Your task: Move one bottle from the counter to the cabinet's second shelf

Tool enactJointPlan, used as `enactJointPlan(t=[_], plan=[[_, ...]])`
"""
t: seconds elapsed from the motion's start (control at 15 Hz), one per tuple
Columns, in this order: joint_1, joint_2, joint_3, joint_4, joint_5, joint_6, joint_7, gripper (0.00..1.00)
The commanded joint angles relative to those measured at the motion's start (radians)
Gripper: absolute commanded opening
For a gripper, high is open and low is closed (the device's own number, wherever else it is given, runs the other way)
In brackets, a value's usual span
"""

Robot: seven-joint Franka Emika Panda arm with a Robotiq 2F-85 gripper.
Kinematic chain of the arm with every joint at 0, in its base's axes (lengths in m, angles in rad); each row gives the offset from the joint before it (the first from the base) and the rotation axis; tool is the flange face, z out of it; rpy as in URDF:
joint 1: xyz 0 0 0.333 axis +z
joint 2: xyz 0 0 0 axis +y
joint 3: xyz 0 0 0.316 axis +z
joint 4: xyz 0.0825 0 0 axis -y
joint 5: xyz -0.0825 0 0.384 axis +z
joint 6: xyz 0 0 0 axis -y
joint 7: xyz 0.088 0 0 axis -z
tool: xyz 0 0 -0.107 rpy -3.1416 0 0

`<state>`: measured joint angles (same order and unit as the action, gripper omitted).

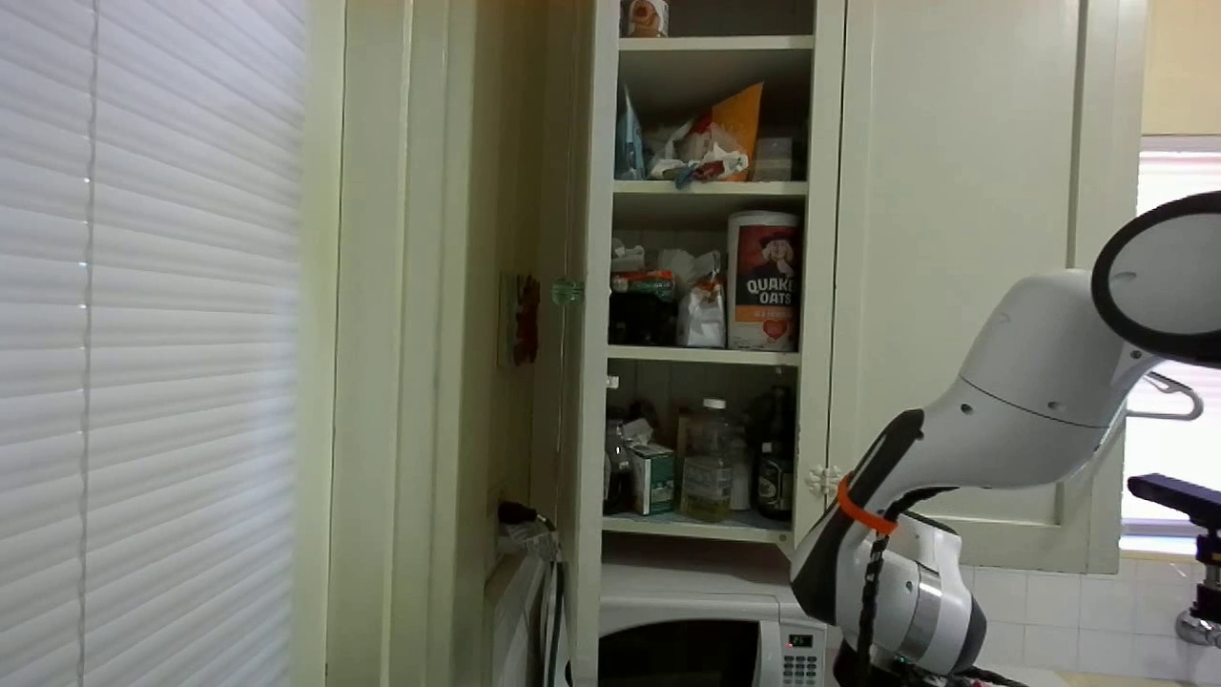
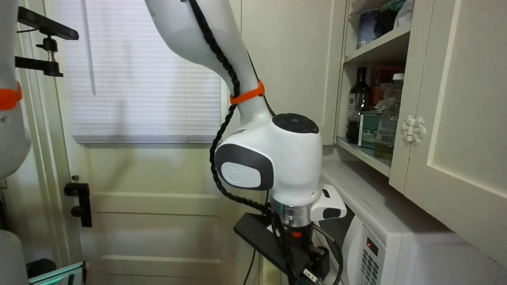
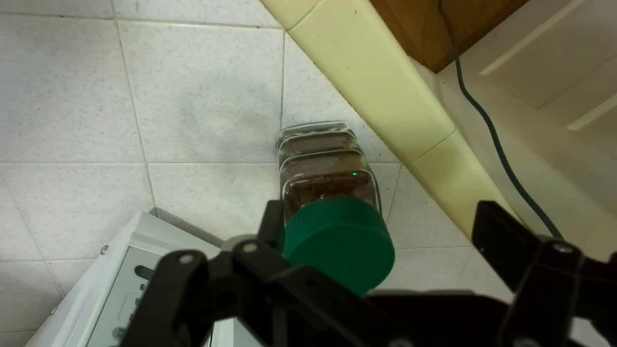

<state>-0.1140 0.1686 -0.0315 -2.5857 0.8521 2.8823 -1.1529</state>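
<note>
A clear bottle with brown contents and a green lid (image 3: 340,246) stands on the white tiled counter (image 3: 207,96) in the wrist view, near its yellow edge. My gripper (image 3: 381,226) is open above the counter, with the lid between its fingers. The left finger is right beside the lid, and I cannot tell if they touch. The right finger is well apart from it. The cream-white cabinet shows in both exterior views (image 1: 704,358) (image 2: 376,43), its stocked shelves exposed. The fingers and this bottle are hidden or out of frame in both exterior views.
A white microwave (image 1: 687,606) stands under the cabinet, close beside my gripper (image 3: 120,289). The lowest cabinet shelf holds a clear bottle (image 1: 708,468), a green box (image 1: 653,477) and dark bottles (image 1: 775,468). An oats canister (image 1: 763,286) stands one shelf higher. A cable (image 3: 482,115) hangs past the counter edge.
</note>
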Motion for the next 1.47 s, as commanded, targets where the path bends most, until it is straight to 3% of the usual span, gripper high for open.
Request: enactJointPlan(t=[0.0,0.73,0.93,1.2,1.4], plan=[[-0.037,0.083,0.035,0.058,0.131,0.034,-0.142,1.00],[-0.060,0.230,0.087,0.151,0.273,0.121,-0.280,1.00],[-0.062,0.250,0.098,0.168,0.285,0.139,-0.280,0.84],[-0.063,0.270,0.112,0.183,0.310,0.159,-0.271,0.96],[-0.062,0.279,0.119,0.189,0.324,0.167,-0.269,0.98]])
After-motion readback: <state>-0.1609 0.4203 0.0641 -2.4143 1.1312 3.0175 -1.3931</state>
